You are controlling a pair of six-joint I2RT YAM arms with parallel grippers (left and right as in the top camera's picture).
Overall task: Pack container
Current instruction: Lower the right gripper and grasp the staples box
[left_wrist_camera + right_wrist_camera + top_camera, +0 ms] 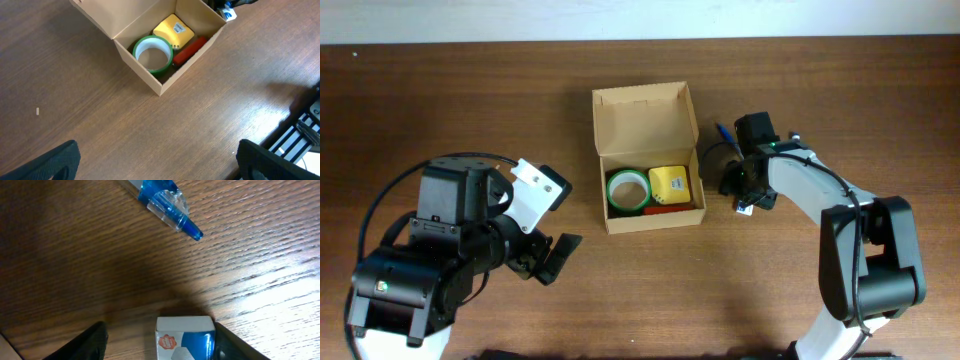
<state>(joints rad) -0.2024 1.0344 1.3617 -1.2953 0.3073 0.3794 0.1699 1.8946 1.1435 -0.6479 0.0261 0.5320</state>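
A brown wooden table (620,290) fills the frame. At its centre sits an open cardboard box (655,221). Right of it lie a blue pen (162,202) and, lower, a small white-and-blue packet (185,337).

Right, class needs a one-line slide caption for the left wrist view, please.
Open tan cardboard box on brown wooden table, holding green tape roll, yellow block, red stick.

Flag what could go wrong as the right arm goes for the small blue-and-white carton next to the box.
1. The right arm's jaws straddle the carton off-centre, one side close, the other with a gap; closing may shove or twist it.
2. The blue pen lies close by and could get knocked.
3. The container already holds a tape roll, a yellow pack and a red item; the carton may not sit flat.
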